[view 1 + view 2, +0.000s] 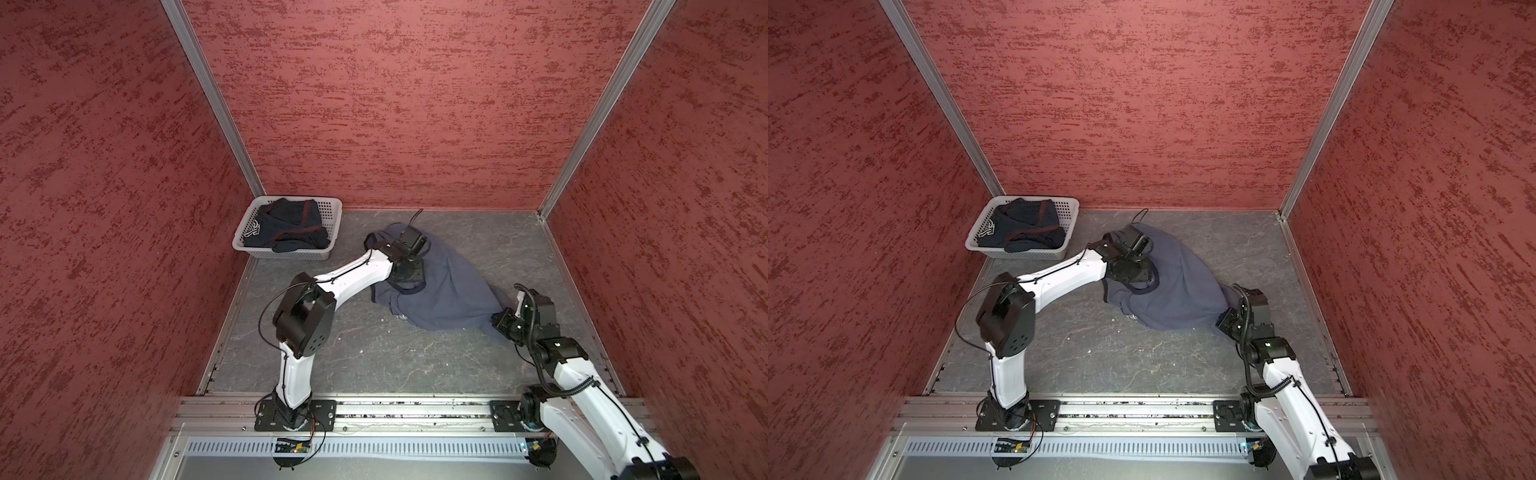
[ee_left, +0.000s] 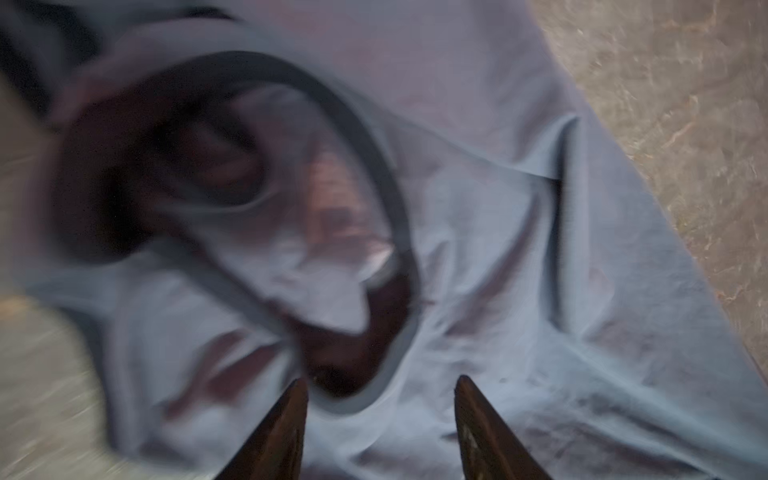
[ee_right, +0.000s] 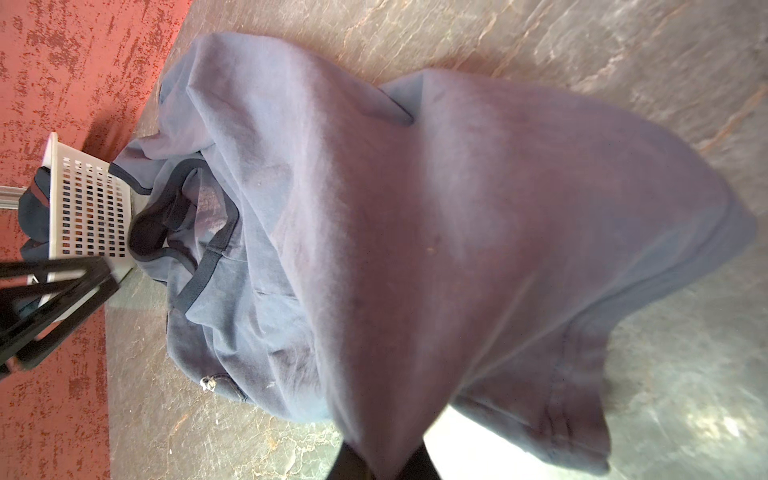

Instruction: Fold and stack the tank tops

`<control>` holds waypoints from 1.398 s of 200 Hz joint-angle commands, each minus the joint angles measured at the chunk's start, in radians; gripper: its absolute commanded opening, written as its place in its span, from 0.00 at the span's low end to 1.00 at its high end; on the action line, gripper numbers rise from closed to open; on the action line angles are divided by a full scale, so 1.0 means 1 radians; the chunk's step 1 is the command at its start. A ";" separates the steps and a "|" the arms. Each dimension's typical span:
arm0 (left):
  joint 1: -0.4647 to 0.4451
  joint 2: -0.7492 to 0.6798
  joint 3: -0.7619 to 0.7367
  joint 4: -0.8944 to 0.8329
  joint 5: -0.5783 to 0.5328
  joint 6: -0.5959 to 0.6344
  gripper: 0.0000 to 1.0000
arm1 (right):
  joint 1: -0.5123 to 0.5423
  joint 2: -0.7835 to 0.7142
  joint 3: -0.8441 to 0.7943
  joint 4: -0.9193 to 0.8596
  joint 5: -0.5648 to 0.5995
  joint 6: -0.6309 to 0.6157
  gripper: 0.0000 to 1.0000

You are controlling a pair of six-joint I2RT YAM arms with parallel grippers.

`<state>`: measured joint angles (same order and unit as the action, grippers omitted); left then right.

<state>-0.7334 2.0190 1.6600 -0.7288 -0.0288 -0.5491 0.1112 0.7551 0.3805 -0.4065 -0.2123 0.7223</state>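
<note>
Grey stone-look surface carries the slate-blue tank top, which lies crumpled mid-surface and is stretched diagonally from the far middle toward the right arm, not yet flat or folded. The white perforated basket sits in the far left corner with the dark navy tank top bunched inside, maroon trim showing, so that one looks untouched. The right pincer is clenched on one end of the slate-blue top, with cloth running straight up into it. The left pincer is released, jaws apart and nothing between them, hovering over the navy neck trim at the far end. The step looks like spreading the top before the first fold. To do it well, I'd bite a shoulder strap through both layers rather than the trim alone, then draw away from the right arm's hold to flatten the body and avoid dragging it toward the basket. Hard to make out: the left wrist view is motion-blurred, and that wrist covers its own fingertips in both top views. I can't tell how many layers the right pincer has or which corner it holds. The whitish lettering is only a scrap at the near fold and unreadable.
</note>
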 commanded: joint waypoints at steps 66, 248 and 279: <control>-0.058 0.278 0.295 -0.228 -0.092 0.072 0.55 | 0.001 -0.018 0.002 0.036 0.034 -0.006 0.09; 0.081 -0.382 -0.233 0.271 -0.142 0.017 0.00 | 0.002 0.106 0.279 -0.041 0.182 -0.153 0.09; 0.200 -0.780 -0.579 0.426 -0.093 -0.055 0.00 | 0.006 0.176 0.435 -0.019 0.071 -0.189 0.10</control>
<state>-0.6075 1.4704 1.2812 -0.4587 -0.1280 -0.5362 0.1127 0.8879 0.7147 -0.4366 -0.1055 0.5842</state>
